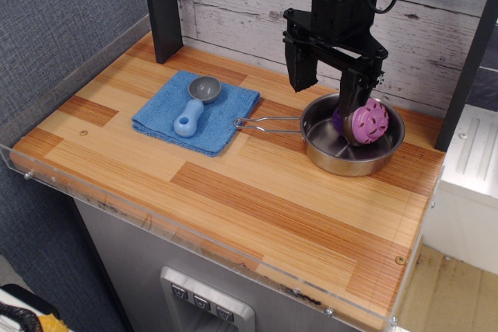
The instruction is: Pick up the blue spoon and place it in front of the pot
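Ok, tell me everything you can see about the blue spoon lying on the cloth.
The blue spoon is a short, chunky scoop that looks like plastic: a light blue handle with a hole at its rounded end and a round grey bowl. It lies flat on the folded blue cloth, bowl toward the back wall and handle end toward the table's front edge. Only the cloth touches it. The gripper is away at the pot.

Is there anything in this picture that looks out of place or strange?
One thing: a toy cupcake with pink frosting sits inside the pot, leaning against its far right wall. The blue spoon lies neatly on the blue cloth. Nothing looks spilled or damaged.
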You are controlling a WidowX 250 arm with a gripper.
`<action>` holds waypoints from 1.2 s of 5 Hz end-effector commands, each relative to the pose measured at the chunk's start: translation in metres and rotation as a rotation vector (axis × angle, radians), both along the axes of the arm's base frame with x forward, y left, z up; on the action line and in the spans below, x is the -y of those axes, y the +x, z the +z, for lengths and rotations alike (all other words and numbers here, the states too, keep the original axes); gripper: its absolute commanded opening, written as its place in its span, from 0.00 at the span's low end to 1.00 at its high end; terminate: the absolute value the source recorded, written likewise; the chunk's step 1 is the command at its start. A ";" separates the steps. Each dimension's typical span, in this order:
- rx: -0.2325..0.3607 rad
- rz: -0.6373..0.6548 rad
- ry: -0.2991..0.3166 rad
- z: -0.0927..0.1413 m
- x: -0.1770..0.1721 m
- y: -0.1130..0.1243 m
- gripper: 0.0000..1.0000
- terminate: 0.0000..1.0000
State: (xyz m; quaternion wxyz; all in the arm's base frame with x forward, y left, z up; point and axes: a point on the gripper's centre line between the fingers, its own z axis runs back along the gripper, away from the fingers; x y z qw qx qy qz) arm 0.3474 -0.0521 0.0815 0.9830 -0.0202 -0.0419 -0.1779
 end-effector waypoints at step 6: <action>0.037 0.390 0.082 0.011 -0.117 -0.050 1.00 0.00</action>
